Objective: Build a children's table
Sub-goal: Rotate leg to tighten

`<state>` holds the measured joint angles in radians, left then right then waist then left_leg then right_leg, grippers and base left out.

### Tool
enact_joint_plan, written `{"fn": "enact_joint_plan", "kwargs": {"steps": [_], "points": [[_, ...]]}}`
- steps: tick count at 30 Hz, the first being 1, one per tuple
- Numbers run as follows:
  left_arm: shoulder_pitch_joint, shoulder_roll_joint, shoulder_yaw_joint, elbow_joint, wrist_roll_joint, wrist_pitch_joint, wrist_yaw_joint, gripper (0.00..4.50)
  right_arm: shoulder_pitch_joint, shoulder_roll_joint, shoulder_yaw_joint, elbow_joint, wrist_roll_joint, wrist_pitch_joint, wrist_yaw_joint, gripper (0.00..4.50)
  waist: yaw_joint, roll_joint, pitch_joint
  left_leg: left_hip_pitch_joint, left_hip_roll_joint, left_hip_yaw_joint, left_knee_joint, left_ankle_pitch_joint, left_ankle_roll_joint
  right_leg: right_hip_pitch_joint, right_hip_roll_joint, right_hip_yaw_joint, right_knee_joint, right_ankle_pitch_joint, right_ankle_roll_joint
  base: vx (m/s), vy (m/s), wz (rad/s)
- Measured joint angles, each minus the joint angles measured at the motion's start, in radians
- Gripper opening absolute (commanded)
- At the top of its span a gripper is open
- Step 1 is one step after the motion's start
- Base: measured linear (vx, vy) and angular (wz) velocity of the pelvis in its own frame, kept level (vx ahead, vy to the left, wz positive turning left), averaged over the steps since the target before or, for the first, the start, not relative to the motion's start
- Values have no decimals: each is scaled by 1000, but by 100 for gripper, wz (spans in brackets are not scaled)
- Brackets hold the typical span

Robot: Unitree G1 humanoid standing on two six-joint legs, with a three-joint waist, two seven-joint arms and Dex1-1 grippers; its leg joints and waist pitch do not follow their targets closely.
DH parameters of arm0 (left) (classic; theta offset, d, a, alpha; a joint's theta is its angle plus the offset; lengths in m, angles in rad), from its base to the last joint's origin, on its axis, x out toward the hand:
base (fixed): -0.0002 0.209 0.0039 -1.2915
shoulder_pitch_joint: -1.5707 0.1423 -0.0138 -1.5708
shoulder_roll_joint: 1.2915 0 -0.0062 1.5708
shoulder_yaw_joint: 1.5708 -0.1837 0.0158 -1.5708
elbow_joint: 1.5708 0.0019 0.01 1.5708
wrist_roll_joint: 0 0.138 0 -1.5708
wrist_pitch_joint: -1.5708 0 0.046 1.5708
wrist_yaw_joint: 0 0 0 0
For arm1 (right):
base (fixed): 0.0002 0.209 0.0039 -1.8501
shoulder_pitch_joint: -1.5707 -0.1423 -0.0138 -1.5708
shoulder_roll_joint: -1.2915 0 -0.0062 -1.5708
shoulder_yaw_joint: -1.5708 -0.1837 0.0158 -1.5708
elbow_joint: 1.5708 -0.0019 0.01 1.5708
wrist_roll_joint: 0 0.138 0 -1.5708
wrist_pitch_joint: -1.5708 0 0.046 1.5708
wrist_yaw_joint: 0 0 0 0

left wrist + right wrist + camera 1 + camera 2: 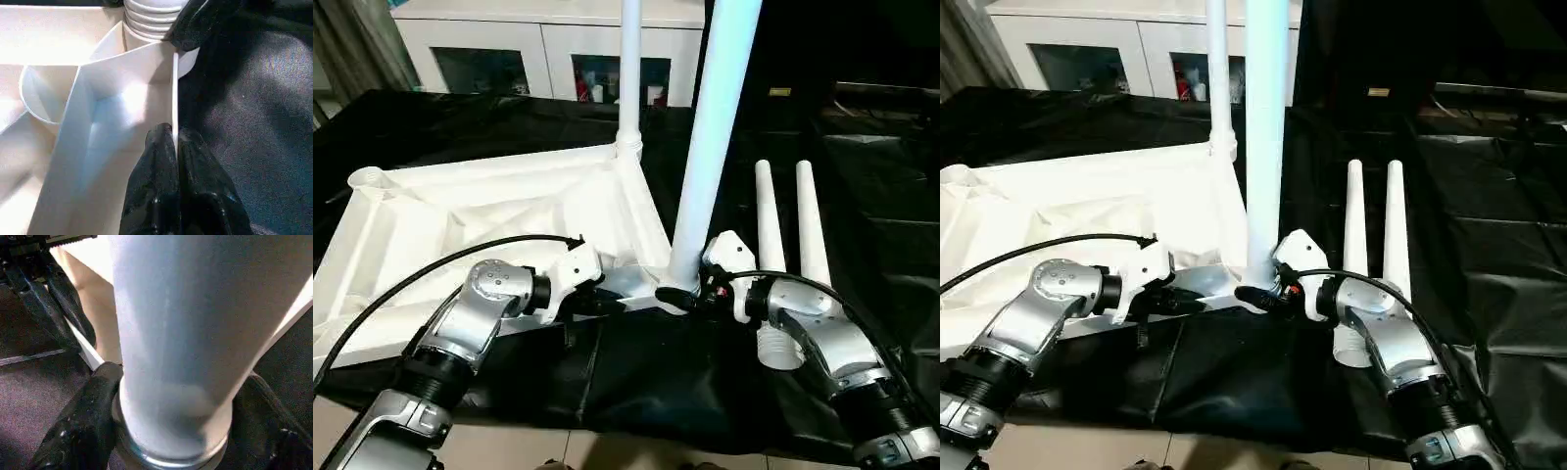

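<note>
The white table top [460, 215] lies upside down on a black cloth, its ribbed underside facing up. One leg [629, 69] stands upright in the far corner socket. A second leg [710, 147] stands in the near right corner socket, and my right gripper [677, 294] is shut on its base, a black finger [83, 421] on each side. My left gripper [607, 302] is shut on the top's thin side wall [174, 88] just left of that corner. Two loose legs [769, 225] [813, 230] lie side by side on the cloth at the right.
The black cloth [636, 382] covers the work surface and hangs over its near edge, with tiled floor below. A white cabinet with glass doors [548, 49] stands behind. A black cable [431, 269] arcs over my left forearm.
</note>
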<state>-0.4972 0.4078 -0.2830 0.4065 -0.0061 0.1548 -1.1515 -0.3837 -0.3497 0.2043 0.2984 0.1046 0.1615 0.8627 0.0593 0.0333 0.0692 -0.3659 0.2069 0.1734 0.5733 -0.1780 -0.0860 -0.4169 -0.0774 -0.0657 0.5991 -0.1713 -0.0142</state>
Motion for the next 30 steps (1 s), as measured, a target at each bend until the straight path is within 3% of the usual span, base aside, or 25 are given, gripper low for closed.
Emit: {"fn": "enact_joint_plan", "kwargs": {"steps": [6, 11, 13, 18, 24, 30], "points": [[-15, -21, 11, 36, 3, 11, 31, 0, 0, 70, -16, 28, -3, 5, -101, 270, -10, -1, -1, 1, 0, 0, 5, -1, -2, 1, 0, 0, 3, 2, -2, 0, 0, 0], [-94, -105, 11, 141, 40, 37, 147, 0, -14, 187, -88, 74, -36, 43, -340, 270, -11, -1, -1, 7, 0, 0, 6, -1, -3, 3, 0, 1, 2, 3, -2, 0, 0, 0], [-146, -160, 11, 217, 55, 48, 229, 0, -49, 258, -132, 126, -53, 57, -503, 270, -11, -1, -1, 9, -1, -1, 6, -1, -3, 5, 0, 2, 2, 3, 0, 0, 0, 0], [-232, -263, 11, 358, 86, 44, 365, 0, -126, 335, -198, 230, -82, 67, -737, 269, -3, -1, -1, 12, -2, -2, 6, -1, -3, 10, -1, 2, -1, 3, 1, 0, 0, 0], [-286, -311, 11, 463, 117, -10, 426, 0, -165, 372, -245, 302, -101, 32, -864, 269, 1, -1, -1, 13, -3, -2, 3, -1, -2, 15, -3, 2, -7, 3, 1, 0, 0, 0], [-296, -314, 10, 493, 122, -44, 428, 0, -164, 373, -249, 306, -102, 20, -868, 269, 3, 1, -2, 12, -4, -1, 1, -1, -2, 15, -4, 2, -6, 3, 2, 0, 0, 0]]}}
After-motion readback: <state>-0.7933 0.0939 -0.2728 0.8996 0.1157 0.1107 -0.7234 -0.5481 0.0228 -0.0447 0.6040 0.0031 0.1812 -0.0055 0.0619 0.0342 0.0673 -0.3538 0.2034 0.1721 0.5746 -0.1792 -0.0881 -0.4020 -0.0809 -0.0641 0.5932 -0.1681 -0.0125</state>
